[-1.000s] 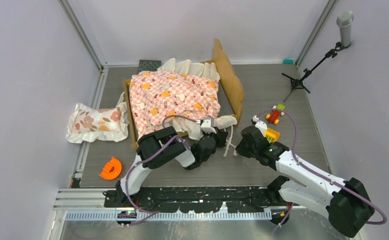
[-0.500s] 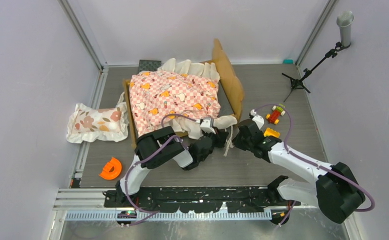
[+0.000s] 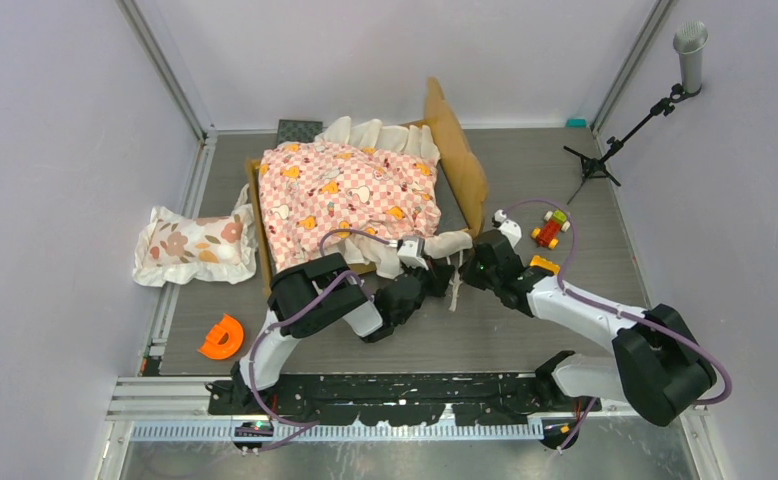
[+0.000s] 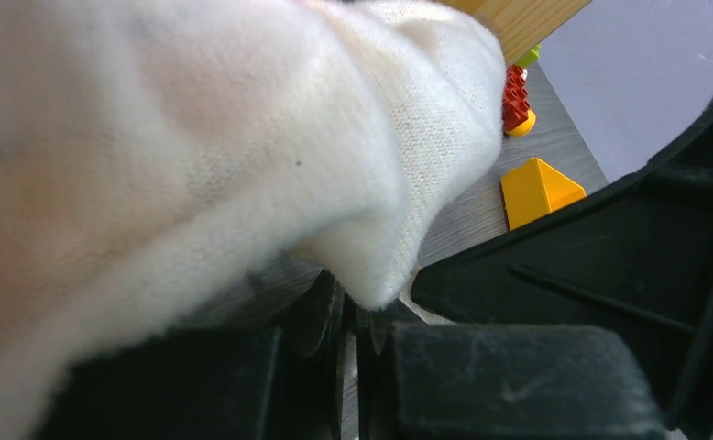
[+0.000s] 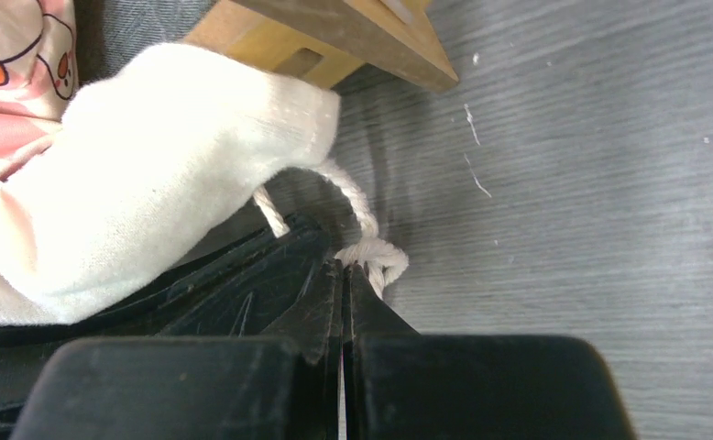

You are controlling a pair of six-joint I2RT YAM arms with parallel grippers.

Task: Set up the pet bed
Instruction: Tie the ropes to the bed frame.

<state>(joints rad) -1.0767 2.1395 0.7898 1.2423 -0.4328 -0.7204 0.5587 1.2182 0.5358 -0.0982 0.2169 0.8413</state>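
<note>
The pet bed (image 3: 462,165) is a tan wooden frame with its headboard standing at the right. A pink-checkered sheet (image 3: 350,195) with a white ruffled edge lies heaped over it. A white cloth corner (image 3: 447,245) hangs over the bed's near right corner, and a white cord (image 3: 455,288) trails from it onto the table. My left gripper (image 3: 437,277) is shut on that white cord, below the cloth (image 4: 371,275). My right gripper (image 3: 472,272) is shut, its fingertips (image 5: 357,302) against the cord's knot (image 5: 378,254). The bed's corner (image 5: 334,41) shows just beyond.
A floral pillow (image 3: 193,245) lies left of the bed. An orange half-ring (image 3: 222,338) lies near the front left. Toy bricks (image 3: 551,228) and a yellow wedge (image 3: 543,264) lie right of the grippers. A tripod (image 3: 605,150) stands at the back right.
My right gripper has moved left and a little farther away, with the cord, closer to the bed's corner. The left gripper has stayed put.
</note>
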